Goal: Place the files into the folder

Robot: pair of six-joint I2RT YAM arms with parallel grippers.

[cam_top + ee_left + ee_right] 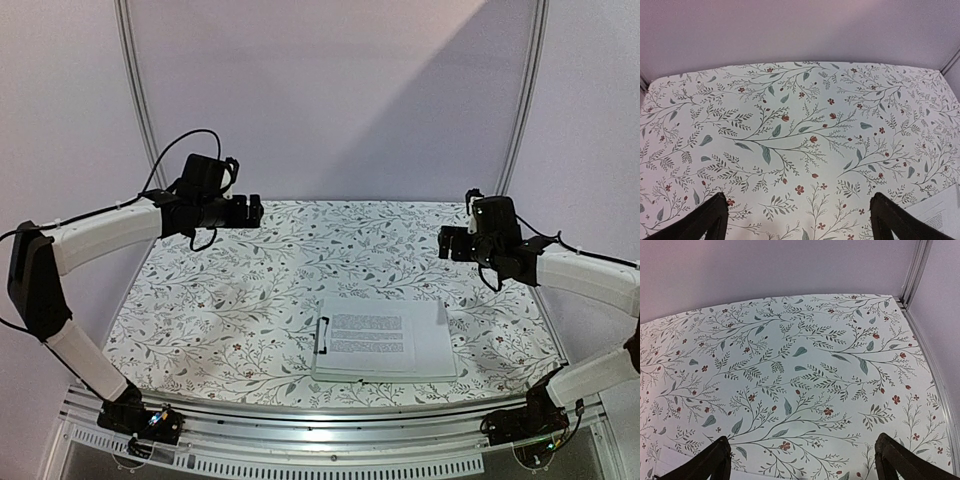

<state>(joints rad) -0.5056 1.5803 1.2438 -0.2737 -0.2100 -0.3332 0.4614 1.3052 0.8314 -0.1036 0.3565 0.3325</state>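
The files [385, 335] lie as a stack of white sheets, printed text up, at the front right of the table. They rest on the pale green folder [321, 366], of which only the left rim and its dark clip [322, 337] show. My left gripper [256, 212] is open and empty, raised over the back left, far from the stack. My right gripper [446, 243] is open and empty, raised behind the stack's right end. A sheet corner shows in the left wrist view [940, 210] and in the right wrist view [670, 464].
A floral-patterned cloth [250, 300] covers the table. Metal frame posts [135, 90] and pale walls stand at the back and sides. A metal rail [330, 425] runs along the near edge, with both arm bases on it.
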